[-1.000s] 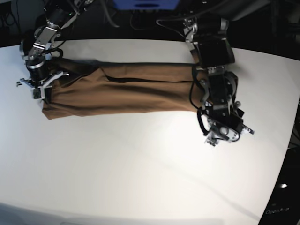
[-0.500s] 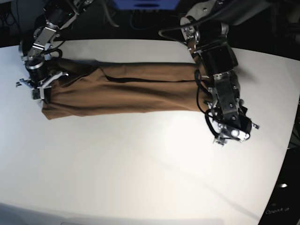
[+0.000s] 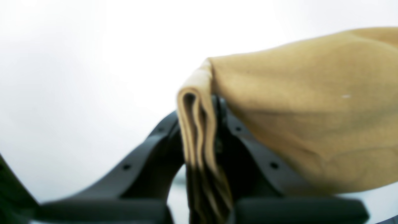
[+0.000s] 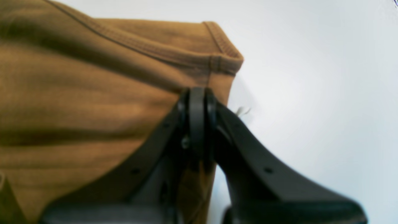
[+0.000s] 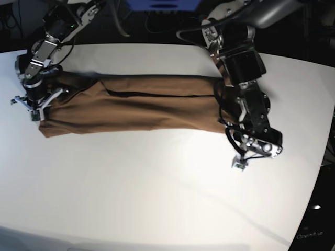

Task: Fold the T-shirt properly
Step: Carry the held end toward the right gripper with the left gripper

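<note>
The tan-brown T-shirt [image 5: 141,107] lies pulled out into a long, narrow folded band across the white table [image 5: 157,193]. In the base view my right gripper [image 5: 34,107] holds the band's left end. The right wrist view shows that gripper [image 4: 197,102] shut on the T-shirt [image 4: 77,109] just below a hemmed corner. My left arm [image 5: 251,120] reaches over the band's right end. In the left wrist view the left gripper [image 3: 203,124] is shut on several stacked layers of the T-shirt [image 3: 311,109], lifted a little off the table.
The white table's curved edge [image 5: 316,172] runs down the right side. Behind the table's far edge are dark cables and a blue object [image 5: 162,4]. Bare white surface fills the near half of the base view.
Both arms have moved apart: the right gripper went left, the left arm shifted slightly toward the near side. The T-shirt band has become longer and tauter, and its left end has shifted left.
</note>
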You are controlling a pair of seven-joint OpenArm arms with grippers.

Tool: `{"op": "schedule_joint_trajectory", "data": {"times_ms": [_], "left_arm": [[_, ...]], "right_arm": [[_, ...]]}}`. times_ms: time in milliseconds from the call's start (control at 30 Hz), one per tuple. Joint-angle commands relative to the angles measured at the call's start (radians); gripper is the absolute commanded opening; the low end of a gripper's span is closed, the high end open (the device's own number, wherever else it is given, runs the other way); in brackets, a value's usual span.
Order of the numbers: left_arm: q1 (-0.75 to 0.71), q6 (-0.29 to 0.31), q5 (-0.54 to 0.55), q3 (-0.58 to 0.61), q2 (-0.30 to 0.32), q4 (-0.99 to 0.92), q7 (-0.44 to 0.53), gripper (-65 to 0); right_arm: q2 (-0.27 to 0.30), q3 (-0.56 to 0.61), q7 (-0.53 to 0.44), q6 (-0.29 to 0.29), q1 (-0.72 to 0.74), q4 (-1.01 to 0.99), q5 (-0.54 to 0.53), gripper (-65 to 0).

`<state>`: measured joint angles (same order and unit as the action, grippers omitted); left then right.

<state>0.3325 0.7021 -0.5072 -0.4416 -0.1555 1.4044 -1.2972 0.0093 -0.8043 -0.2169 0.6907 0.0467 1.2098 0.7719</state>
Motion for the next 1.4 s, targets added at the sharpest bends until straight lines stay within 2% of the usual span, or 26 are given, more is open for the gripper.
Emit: {"op": "schedule_joint_trajectory", "data": {"times_ms": [0,67,200,333,433,667,900,1200,1367], "left_arm": [[0.027,-0.004,0.015,0.005,-0.002,0.020,0.006,-62.7],[0.029,-0.004,0.049,0.007,-0.002,0.028,-0.006,-62.7],[0.026,-0.004,0.104,0.008,-0.002,0.112,-0.099,-62.7],[0.015,-0.004,0.160,0.010,-0.002,0.234,-0.099,-62.8],[-0.022,-0.004,0.149,0.027,-0.002,0.315,-0.099,-62.8],[-0.106,-0.004,0.009,0.200,-0.002,0.342,-0.099,-62.8],[-0.106,-0.004,0.012,0.221,-0.002,0.324,-0.099,-62.8],[-0.129,-0.004,0.209,0.350,-0.002,0.327,-0.099,-62.8],[-0.154,-0.004,0.246,0.433,-0.002,0.339,-0.099,-62.8]], "right_arm": [[0.010,-0.003,0.083,0.007,-0.008,-0.005,0.056,-64.7],[0.010,-0.003,0.083,0.007,-0.008,-0.005,0.056,-64.7],[0.010,-0.005,0.083,0.007,-0.011,-0.005,0.056,-64.7],[0.010,-0.002,0.083,0.007,-0.009,-0.005,0.056,-64.7],[0.008,-0.002,0.083,0.007,-0.009,-0.005,0.056,-64.7],[0.005,-0.002,0.083,0.007,-0.014,-0.006,0.056,-64.7],[-0.001,-0.002,0.081,0.007,-0.020,-0.006,0.056,-64.7],[-0.002,-0.002,0.083,0.007,-0.020,-0.005,0.057,-64.7],[-0.002,-0.005,0.083,0.007,-0.024,-0.005,0.057,-64.7]]}}
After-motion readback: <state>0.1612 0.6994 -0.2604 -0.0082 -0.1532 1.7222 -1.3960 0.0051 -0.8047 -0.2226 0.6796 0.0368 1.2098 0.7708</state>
